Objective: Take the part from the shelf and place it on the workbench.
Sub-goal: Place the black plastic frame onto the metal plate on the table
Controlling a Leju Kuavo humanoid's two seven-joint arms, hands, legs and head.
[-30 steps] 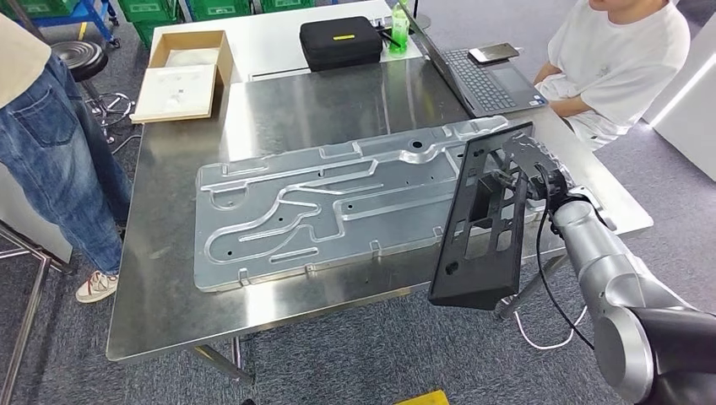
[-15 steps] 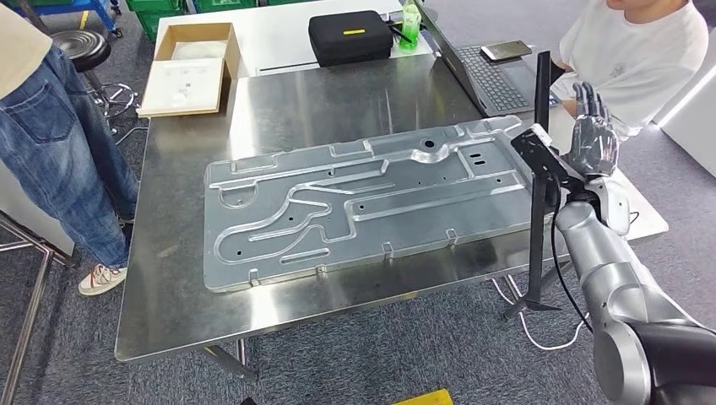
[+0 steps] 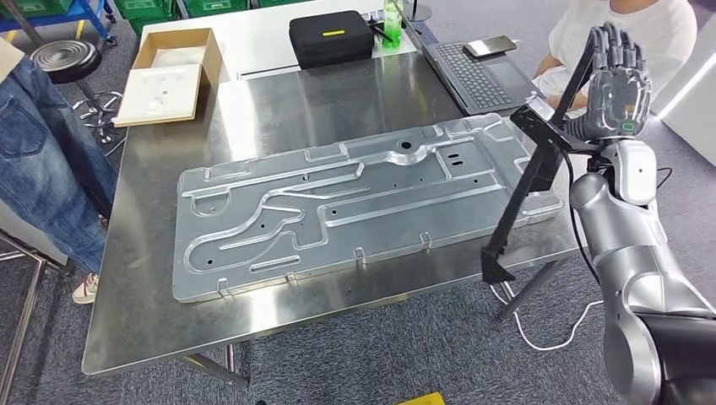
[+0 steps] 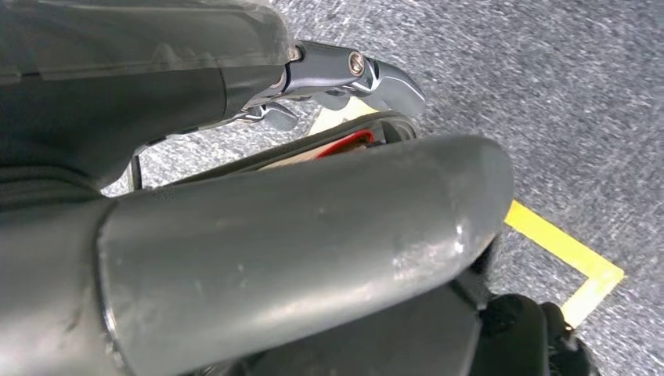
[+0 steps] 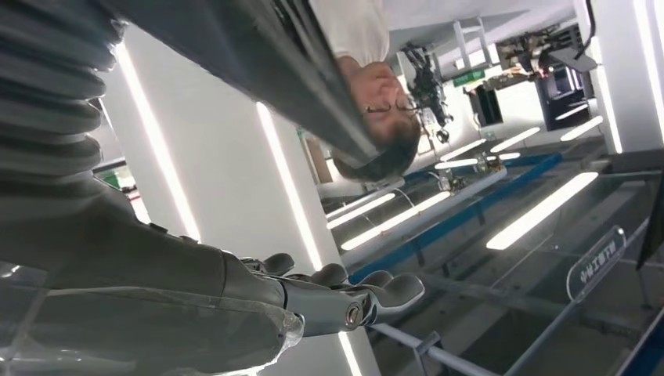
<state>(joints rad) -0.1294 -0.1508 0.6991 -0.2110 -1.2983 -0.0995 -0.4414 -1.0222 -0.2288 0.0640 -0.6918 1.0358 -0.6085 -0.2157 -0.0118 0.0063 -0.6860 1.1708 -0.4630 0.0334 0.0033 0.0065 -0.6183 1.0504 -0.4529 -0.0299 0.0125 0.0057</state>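
The black metal part (image 3: 530, 181) hangs edge-on and tilted beside the right edge of the steel workbench (image 3: 253, 110), its lower end below the tabletop level. My right hand (image 3: 621, 80) is raised by the part's upper end with its fingers (image 5: 352, 301) stretched out straight; the part stays up against its thumb side, and the exact grip is hidden. In the right wrist view the part (image 5: 274, 55) is a dark band running past the hand. My left hand (image 4: 344, 70) hangs over the grey floor with nothing in it.
A large embossed aluminium plate (image 3: 338, 211) covers much of the workbench. A laptop (image 3: 481, 76), black case (image 3: 333, 38) and cardboard box (image 3: 169, 72) lie at the far side. One person sits at the far right (image 3: 591, 25); another in jeans (image 3: 42, 152) stands at the left.
My right arm has lifted and turned the part from face-on to edge-on and tilted, and the hand now points up with straight fingers. The camera has shifted slightly.
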